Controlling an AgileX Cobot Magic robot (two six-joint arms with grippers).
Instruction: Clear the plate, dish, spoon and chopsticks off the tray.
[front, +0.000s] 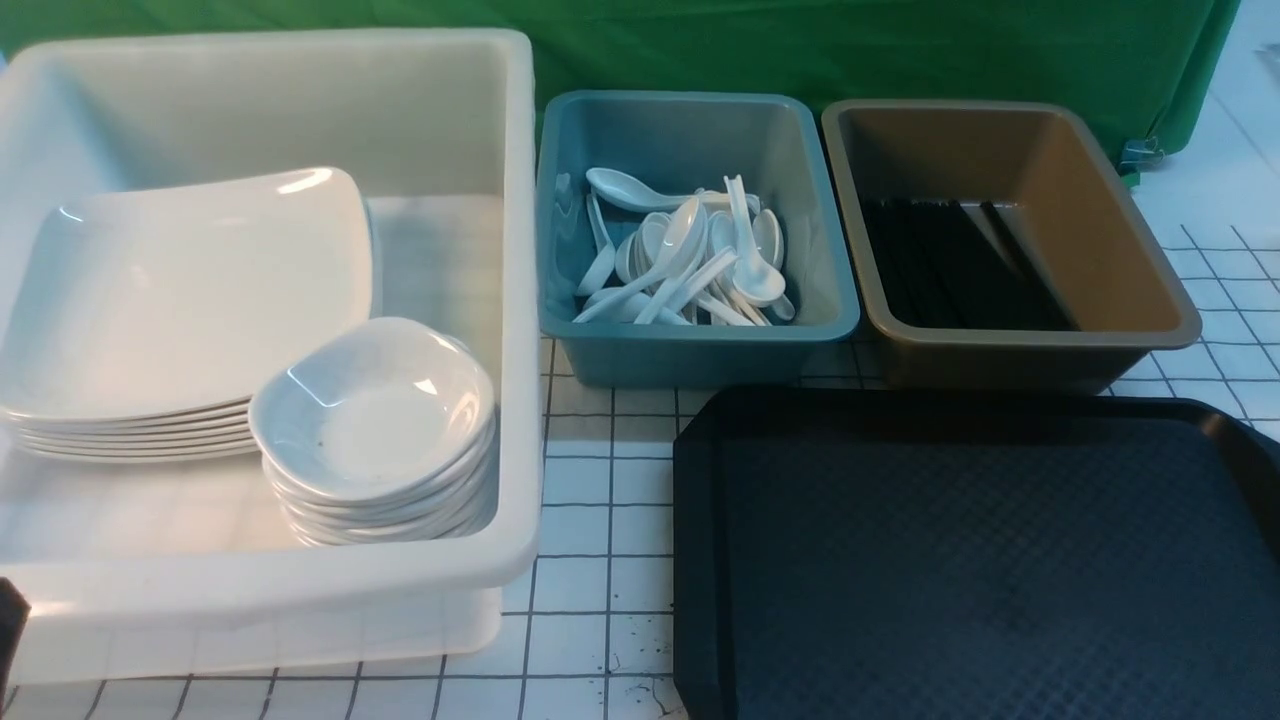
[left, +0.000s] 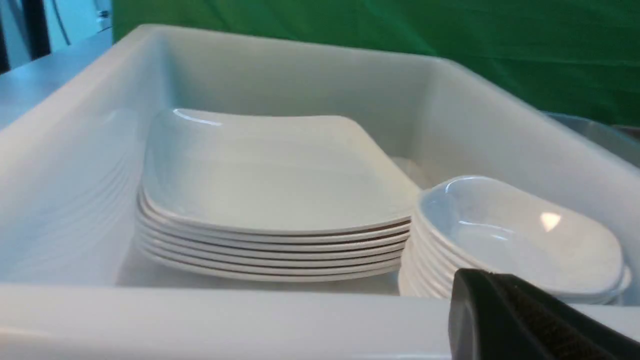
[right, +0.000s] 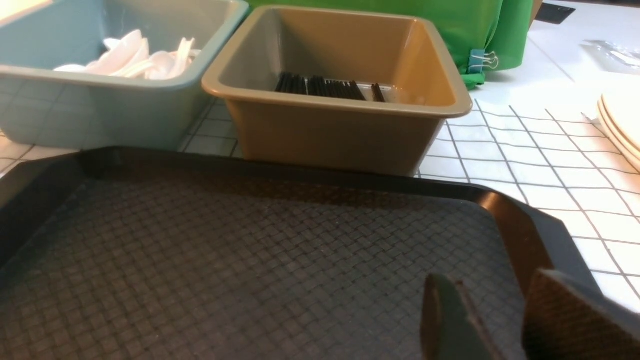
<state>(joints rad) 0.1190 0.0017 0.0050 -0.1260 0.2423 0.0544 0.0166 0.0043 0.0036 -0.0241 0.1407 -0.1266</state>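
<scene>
The black tray (front: 980, 560) lies at the front right with nothing on it; the right wrist view shows its bare diamond-textured surface (right: 250, 265). The large white plate (front: 190, 290) tops a stack in the white bin, also in the left wrist view (left: 270, 175). Small white dishes (front: 375, 410) are stacked beside it (left: 520, 235). White spoons (front: 690, 260) lie in the teal bin. Black chopsticks (front: 950, 260) lie in the brown bin (right: 325, 86). My left gripper (left: 480, 280) is shut and empty at the white bin's near wall. My right gripper (right: 492, 285) is open and empty over the tray's right corner.
The white bin (front: 300, 580) fills the left side. The teal bin (front: 700, 355) and the brown bin (front: 1030, 360) stand behind the tray. A green cloth hangs at the back. More plates (right: 622, 125) show at the edge of the right wrist view.
</scene>
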